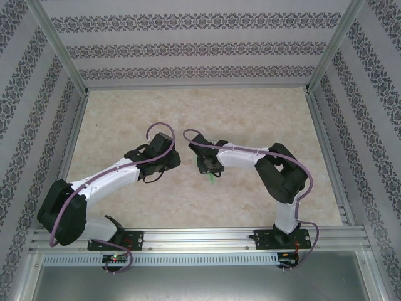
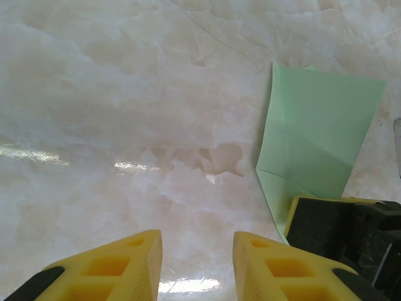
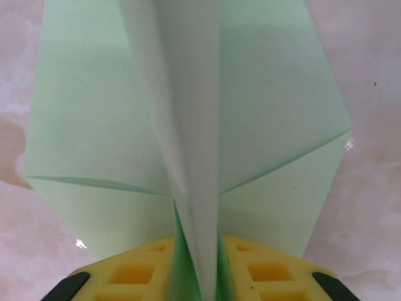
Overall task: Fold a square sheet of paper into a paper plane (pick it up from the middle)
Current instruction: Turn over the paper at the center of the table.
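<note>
Right gripper (image 3: 197, 254) part open around the raised centre crease of the part-folded paper plane (image 3: 282, 125), its two wings spreading to either side low over the marbled tabletop (image 2: 113, 94), between the two arms. Left gripper (image 2: 197, 251), fingers apart and empty, hovers just beside the plane's edge. Likely risks: the thin ridge slips from a narrow pinch if lifted abruptly; the unsupported wings splay and the creases reopen; a careless left approach crumples or shoves the paper.
</note>
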You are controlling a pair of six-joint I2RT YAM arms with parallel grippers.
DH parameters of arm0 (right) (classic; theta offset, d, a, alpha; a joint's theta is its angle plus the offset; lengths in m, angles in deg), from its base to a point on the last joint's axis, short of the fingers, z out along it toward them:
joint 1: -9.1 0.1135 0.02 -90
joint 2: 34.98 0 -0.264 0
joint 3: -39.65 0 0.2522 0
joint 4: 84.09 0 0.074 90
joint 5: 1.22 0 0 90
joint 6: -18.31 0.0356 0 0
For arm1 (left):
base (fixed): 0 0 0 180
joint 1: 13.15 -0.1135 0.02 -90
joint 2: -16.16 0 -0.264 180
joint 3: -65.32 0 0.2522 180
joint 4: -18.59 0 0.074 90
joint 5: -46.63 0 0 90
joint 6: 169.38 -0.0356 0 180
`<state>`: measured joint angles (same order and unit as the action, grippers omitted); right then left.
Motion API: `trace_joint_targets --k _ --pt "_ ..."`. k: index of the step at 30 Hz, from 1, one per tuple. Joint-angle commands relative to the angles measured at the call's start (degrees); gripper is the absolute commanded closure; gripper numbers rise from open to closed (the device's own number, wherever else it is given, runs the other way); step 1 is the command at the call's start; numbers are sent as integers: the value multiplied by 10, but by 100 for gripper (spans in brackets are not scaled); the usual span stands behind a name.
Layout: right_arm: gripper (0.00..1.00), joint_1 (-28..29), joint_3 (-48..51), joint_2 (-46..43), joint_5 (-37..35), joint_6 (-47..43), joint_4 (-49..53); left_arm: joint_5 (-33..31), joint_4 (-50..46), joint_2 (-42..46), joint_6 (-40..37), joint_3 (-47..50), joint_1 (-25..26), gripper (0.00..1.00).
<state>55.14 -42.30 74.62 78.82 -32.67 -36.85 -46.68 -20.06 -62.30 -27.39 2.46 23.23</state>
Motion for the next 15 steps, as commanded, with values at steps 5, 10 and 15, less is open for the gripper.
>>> trace_joint_targets --k 5,10,15 --pt "76 18 -7 69 -13 33 41 -2 5 -5 6 1 -7 64" --pt "76 19 -16 75 -5 50 44 -4 2 -5 4 -1 -7 64" --pt "79 12 -13 31 -16 62 44 -6 -3 -2 3 -4 -7 64"
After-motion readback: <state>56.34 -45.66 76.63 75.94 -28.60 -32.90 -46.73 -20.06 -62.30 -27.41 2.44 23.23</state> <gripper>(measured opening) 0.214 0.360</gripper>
